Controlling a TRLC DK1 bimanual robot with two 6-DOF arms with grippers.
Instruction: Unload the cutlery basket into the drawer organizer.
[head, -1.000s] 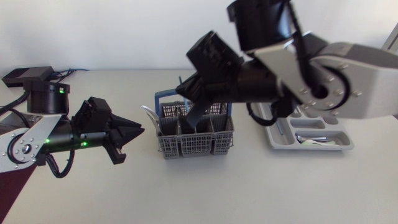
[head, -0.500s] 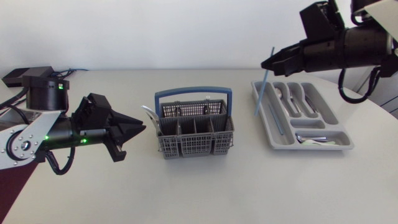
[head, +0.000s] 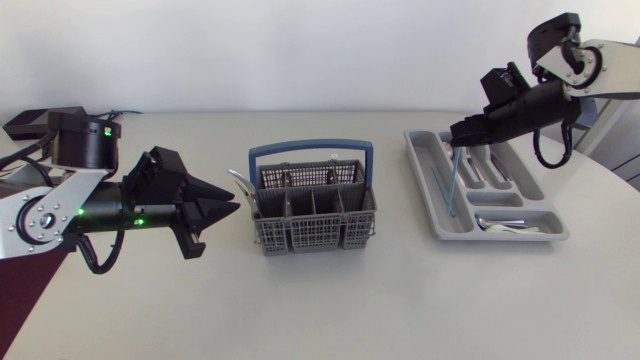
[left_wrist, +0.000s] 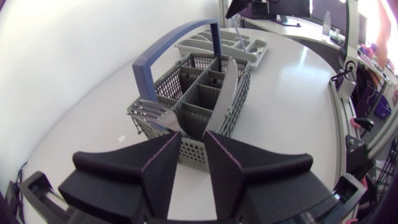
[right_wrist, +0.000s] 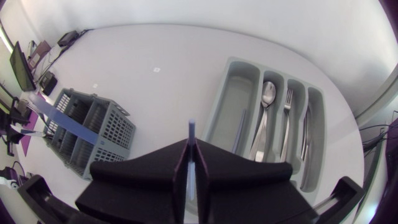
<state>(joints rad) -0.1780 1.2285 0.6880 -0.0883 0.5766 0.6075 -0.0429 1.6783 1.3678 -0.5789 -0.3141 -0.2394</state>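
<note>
- The grey mesh plastic cutlery basket (head: 313, 215) hides most of its load behind its walls in the head view; the handle tips in its rear compartments are too small to tell apart.
- The thin light-blue stick (head: 452, 185) is covered at its upper part by the right gripper (head: 458, 132) in the head view.
- In the right wrist view that gripper hides the near end of the grey plastic drawer organizer (right_wrist: 231, 99).
- The silvery pieces (head: 505, 224) in its short crosswise compartment are too small to name.
- The left arm (head: 55, 215) and right arm (head: 525, 103) are cut off by the head view's side edges.
</note>
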